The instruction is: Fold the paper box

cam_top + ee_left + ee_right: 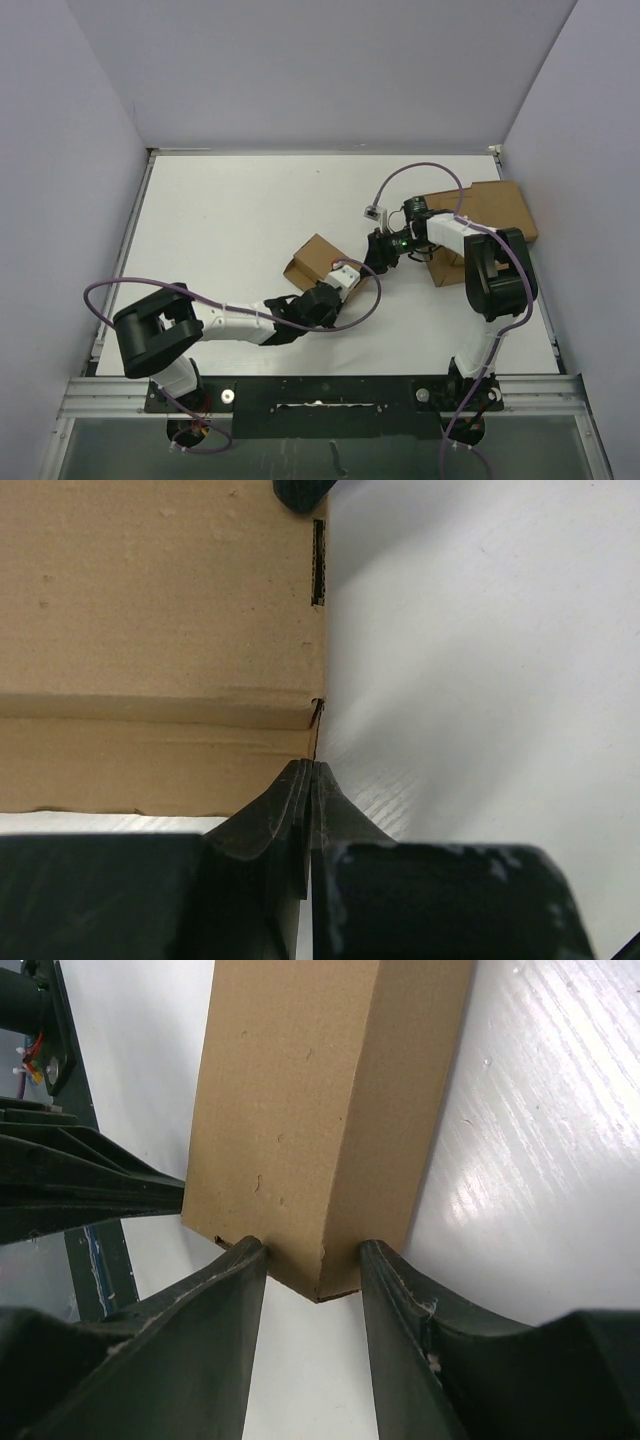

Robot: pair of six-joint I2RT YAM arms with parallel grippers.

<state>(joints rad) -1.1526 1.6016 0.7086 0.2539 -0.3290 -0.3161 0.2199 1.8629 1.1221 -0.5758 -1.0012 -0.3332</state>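
Paper box (pixel 316 256) sits near the middle of your table (pixel 220 220), folded into a narrow brown block. It lies between the two wrists, and from above you see only its top and one open-looking end at the left. The side facing the arms is covered by the left wrist.

Your right gripper (pixel 312 1248) is part open, one finger on each side of the box's near end. Both fingers (pixel 240 1290) press against the cardboard, so it has hold of the box. The far end runs out of the right wrist view at the top.

Your left gripper (pixel 308 778) is fully closed, pads pressed together with nothing visible between them. Its tip meets the box's lower corner by a small slit. You cannot tell whether a thin edge of card is caught there. The box is cut off at the left and top of this view.

At the right edge lies a flat cardboard slab (pixel 505 205). The right arm hides much of it, and you cannot make out how the brown piece under the forearm relates to it.
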